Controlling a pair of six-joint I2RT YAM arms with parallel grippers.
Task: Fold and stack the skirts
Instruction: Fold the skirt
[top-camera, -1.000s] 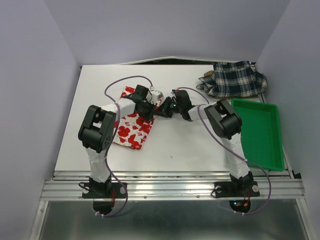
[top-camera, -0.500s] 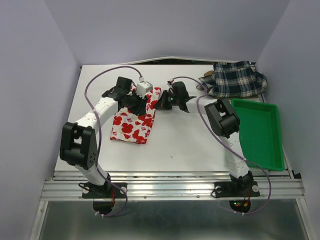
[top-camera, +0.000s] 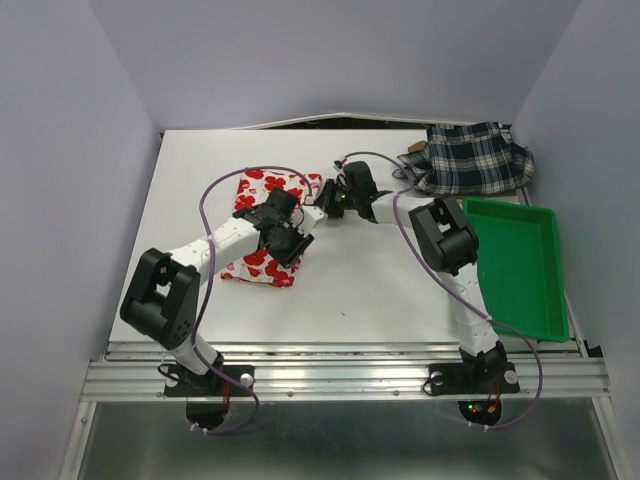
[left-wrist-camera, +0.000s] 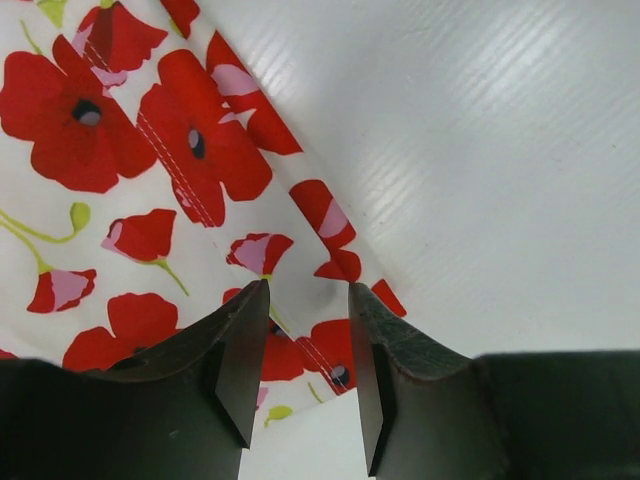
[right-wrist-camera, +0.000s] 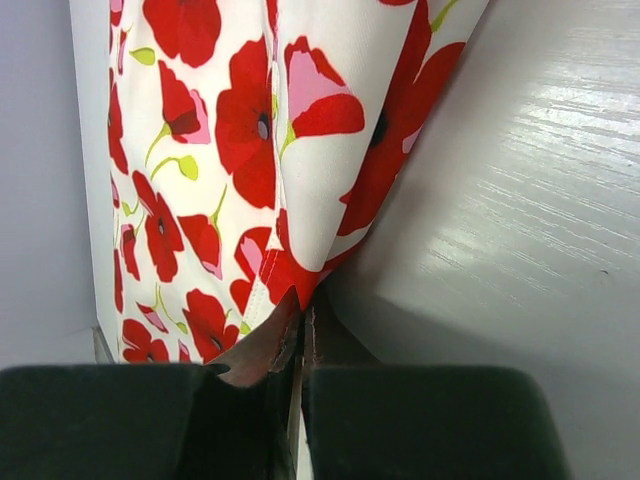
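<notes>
Green tray (top-camera: 520, 262) on white table (top-camera: 380, 290), right side.

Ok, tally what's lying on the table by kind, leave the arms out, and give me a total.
Skirts: 3 (floral skirt, plaid skirt, tan skirt showing only an edge beside the plaid one)
Trays: 1 (green tray)
Total: 4

flower skirt (left-wrist-camera: 120, 150): soft matt cloth | table (left-wrist-camera: 480, 150): ribbed, faintly glossy, maybe plastic

right end effector (right-wrist-camera: 300, 335) pinching flower-print skirt (right-wrist-camera: 300, 150) edge, white table (right-wrist-camera: 520, 250)
</notes>
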